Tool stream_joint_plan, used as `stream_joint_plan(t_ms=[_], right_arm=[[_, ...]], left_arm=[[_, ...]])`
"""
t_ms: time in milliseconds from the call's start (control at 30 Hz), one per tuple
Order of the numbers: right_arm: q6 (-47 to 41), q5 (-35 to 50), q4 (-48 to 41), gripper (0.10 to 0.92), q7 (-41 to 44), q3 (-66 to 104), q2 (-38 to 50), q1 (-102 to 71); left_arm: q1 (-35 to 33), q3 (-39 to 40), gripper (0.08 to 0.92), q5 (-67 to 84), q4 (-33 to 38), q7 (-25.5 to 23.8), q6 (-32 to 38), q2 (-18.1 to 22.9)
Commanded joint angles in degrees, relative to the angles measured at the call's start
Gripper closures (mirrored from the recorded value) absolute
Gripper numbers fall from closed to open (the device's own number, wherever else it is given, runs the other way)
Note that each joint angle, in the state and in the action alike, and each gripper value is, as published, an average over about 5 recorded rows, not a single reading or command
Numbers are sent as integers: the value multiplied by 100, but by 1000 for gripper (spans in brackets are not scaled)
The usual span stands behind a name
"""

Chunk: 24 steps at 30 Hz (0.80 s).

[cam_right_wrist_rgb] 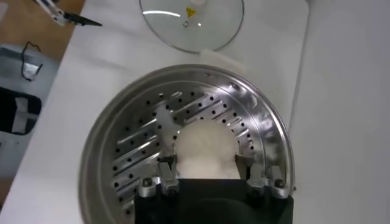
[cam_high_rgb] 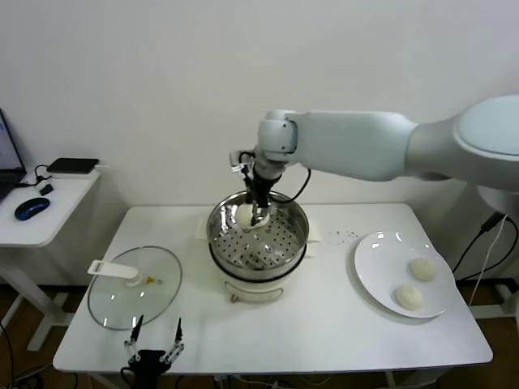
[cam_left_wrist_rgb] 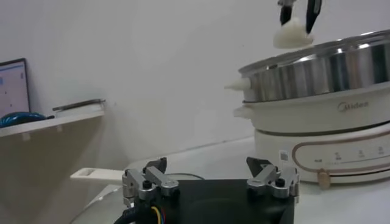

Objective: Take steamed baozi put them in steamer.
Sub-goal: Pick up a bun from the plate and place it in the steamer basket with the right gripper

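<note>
My right gripper [cam_high_rgb: 253,217] is shut on one off-white steamed baozi [cam_high_rgb: 244,215], holding it over the middle of the steel steamer [cam_high_rgb: 280,243]. In the left wrist view this baozi [cam_left_wrist_rgb: 292,35] hangs just above the steamer's rim [cam_left_wrist_rgb: 317,70]. The right wrist view shows the bun [cam_right_wrist_rgb: 207,149] pinched between both fingers above the perforated bottom [cam_right_wrist_rgb: 140,146]. Two more baozi [cam_high_rgb: 422,269] [cam_high_rgb: 409,297] lie on the white plate [cam_high_rgb: 381,259] at the right. My left gripper [cam_high_rgb: 154,332] stands open and parked at the table's front left edge, holding nothing.
A glass lid [cam_high_rgb: 134,288] with a white handle lies flat on the table left of the steamer, just behind the left gripper. A side table [cam_high_rgb: 57,203] with a mouse and a dark device stands beyond the left edge. Small dark specks dot the table behind the plate.
</note>
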State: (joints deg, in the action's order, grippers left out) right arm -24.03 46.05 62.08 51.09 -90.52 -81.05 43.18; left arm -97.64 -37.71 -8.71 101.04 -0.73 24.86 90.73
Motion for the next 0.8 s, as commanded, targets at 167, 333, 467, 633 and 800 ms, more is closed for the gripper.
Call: stream_joint_plan(t_ms=[167,333,467,633,800], right_arm=[[-48,-632,-1148,372,-187,382,-678,-1227],[-43,-627,-1061,375,-127,393,-675,-1233],[-66,-601,-893,372,-121,374,-583,-1114],[-179,-243,-655,275,-171,369,-354,-778],[-58,252,-56,207,119,98,218,52]], left_arm=[[72,-37,177,23,-81,-6,-9,0],[115,-55,177,39,-108,-17,-27,1],[126,-49,177,41,-115,-30,-36,2],[107,-34,177,34,-83,-40,-38,2],[55,-19,177,21,-14,-55,-50,-6]])
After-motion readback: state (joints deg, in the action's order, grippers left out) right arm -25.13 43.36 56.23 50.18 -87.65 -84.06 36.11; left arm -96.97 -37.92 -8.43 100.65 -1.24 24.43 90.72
